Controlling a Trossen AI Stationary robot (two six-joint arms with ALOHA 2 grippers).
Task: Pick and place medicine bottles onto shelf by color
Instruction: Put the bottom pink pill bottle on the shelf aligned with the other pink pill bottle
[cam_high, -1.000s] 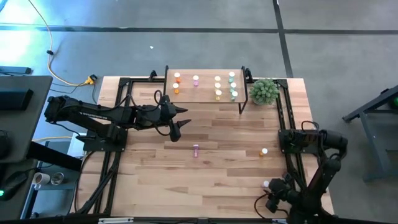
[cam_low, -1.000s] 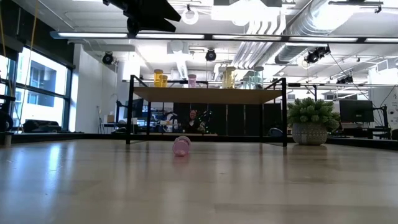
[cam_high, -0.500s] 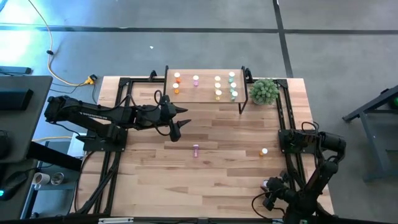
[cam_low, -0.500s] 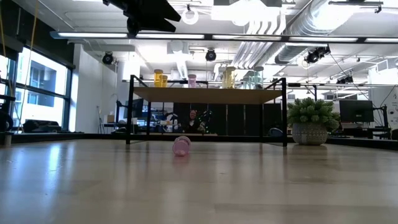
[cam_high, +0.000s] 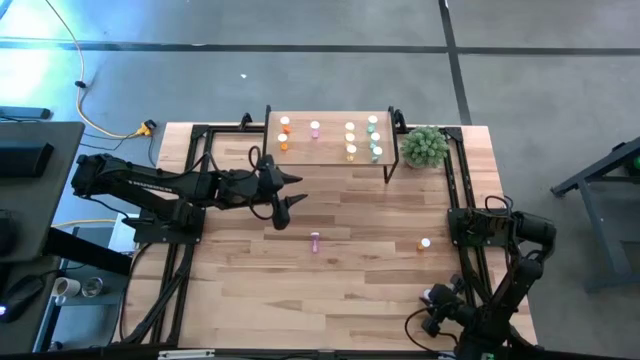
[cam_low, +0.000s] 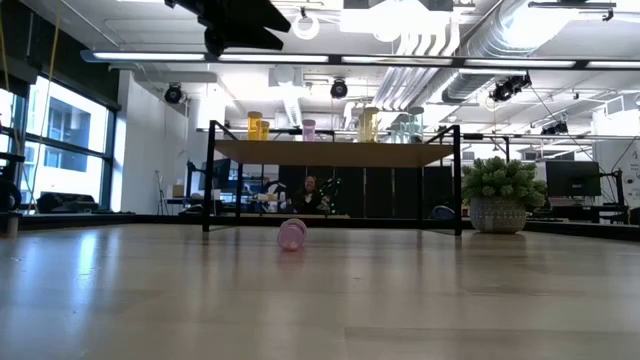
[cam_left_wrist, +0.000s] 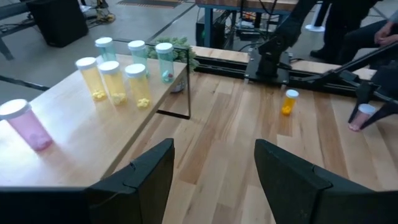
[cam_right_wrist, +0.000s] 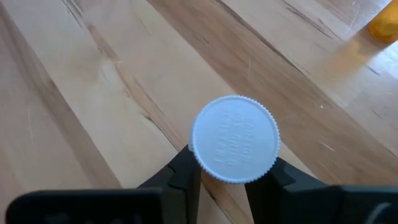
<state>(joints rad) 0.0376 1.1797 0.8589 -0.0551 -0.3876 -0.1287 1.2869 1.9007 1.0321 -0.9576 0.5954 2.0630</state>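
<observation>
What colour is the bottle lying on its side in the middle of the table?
Pink bottle, clearest in the high view.

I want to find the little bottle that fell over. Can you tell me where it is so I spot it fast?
Start at the shelf at the table's far edge, then come toward the middle of the wooden table. There, out in the open below the left gripper, is the pink bottle. It is the only bottle lying on its side; the orange bottle to its right stands upright.
</observation>
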